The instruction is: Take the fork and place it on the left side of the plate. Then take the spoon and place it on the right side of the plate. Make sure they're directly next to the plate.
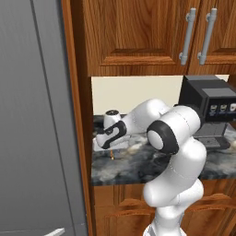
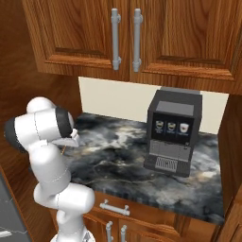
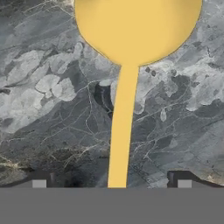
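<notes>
Spoon lies flat on marble counter, handle running between gripper fingertips. Jaws spread wide, empty, straddling handle, apparently aligned for grasp.

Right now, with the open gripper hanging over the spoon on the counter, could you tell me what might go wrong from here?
1. The spoon lies flat on the marble counter. Its thin handle runs between the fingertips, so the open gripper may pinch poorly or scrape the stone.
2. Neither the plate nor the fork shows here, so placement cannot be judged.
3. The coffee machine stands to the right on the counter; a wide swing that way could clip it.
</notes>
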